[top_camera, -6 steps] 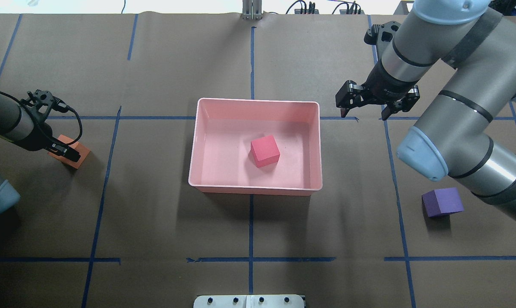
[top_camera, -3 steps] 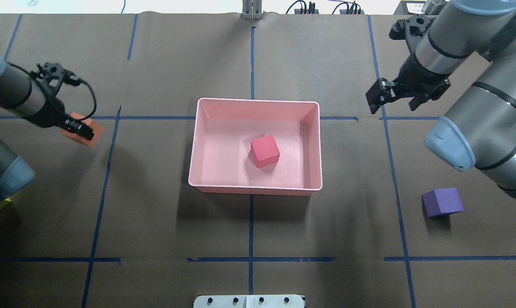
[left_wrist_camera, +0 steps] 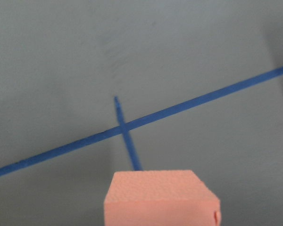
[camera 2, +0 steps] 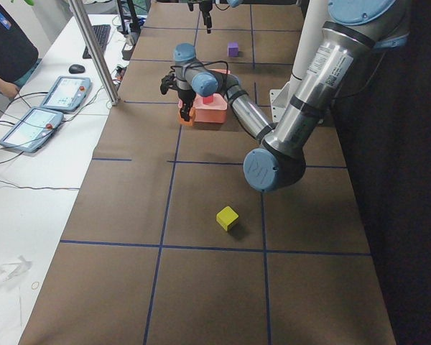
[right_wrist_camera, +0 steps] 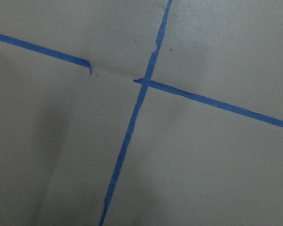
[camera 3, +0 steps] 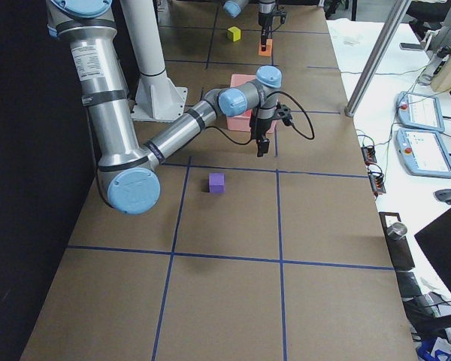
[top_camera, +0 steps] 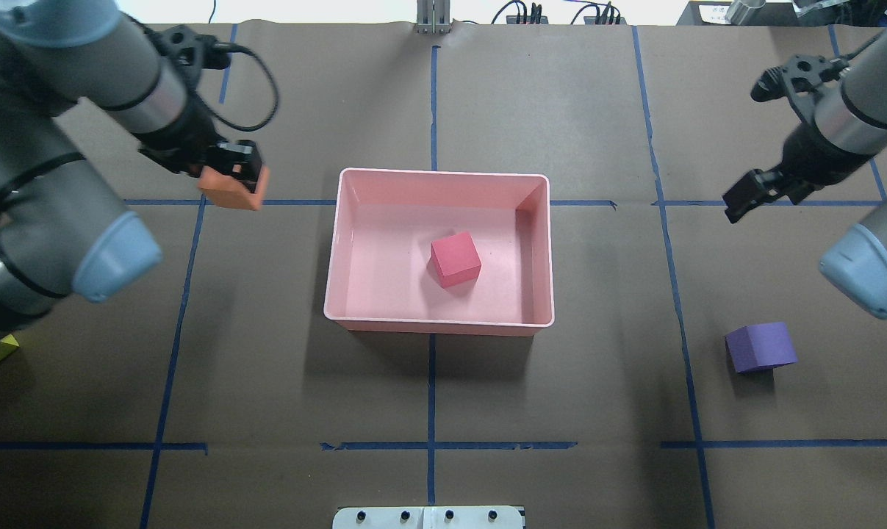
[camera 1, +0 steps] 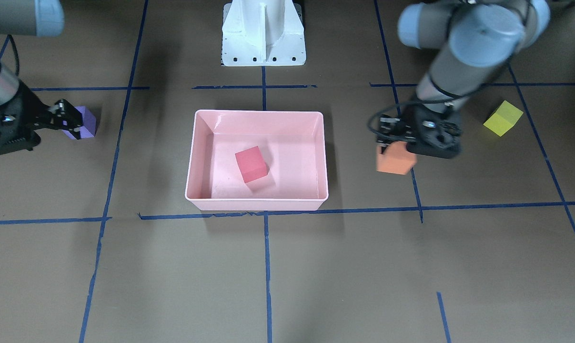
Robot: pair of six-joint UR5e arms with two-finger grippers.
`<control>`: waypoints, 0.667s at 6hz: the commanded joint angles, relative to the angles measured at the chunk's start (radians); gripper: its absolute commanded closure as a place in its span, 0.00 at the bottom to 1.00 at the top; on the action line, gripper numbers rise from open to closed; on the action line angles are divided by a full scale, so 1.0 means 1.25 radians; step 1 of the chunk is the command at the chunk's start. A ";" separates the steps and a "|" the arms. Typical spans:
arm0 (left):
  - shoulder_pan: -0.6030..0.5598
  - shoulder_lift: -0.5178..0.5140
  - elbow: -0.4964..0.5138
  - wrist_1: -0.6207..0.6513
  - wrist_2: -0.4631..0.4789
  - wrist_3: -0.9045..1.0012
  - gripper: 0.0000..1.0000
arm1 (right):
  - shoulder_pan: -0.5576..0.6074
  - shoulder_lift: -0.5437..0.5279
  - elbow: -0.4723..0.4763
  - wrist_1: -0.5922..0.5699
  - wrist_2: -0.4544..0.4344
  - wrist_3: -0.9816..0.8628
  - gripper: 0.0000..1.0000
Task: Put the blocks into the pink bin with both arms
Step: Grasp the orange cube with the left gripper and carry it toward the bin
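The pink bin (top_camera: 443,175) sits mid-table and holds a single thing: the red-pink block (top_camera: 455,258). It lies on the bin floor a little right of centre, turned askew to the walls and touching none of them. The other three blocks are outside the bin.

The left gripper (top_camera: 235,176) is clamped on the orange block (top_camera: 226,197). The block hangs clear of the brown paper-covered table (top_camera: 561,404), just off the bin's far left corner (beside the rim, not over it). The left wrist view shows its top face above crossing blue tape lines (left_wrist_camera: 132,123).

The right gripper (camera 1: 68,121) hovers with nothing in it, well to the right of the bin; its jaws look parted in the front-facing view. The purple block (top_camera: 760,347) rests on the table, nearer the robot than that gripper and apart from it. The yellow block (camera 1: 503,117) lies on the table's left side, well away from the bin.
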 commanded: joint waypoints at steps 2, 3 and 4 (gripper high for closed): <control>0.187 -0.129 0.014 0.023 0.153 -0.360 0.14 | 0.003 -0.185 0.012 0.238 0.000 -0.015 0.00; 0.202 -0.128 0.008 0.021 0.184 -0.392 0.00 | 0.002 -0.234 0.016 0.279 -0.002 -0.011 0.00; 0.200 -0.111 -0.015 0.023 0.180 -0.380 0.00 | 0.000 -0.301 0.010 0.368 -0.003 0.069 0.00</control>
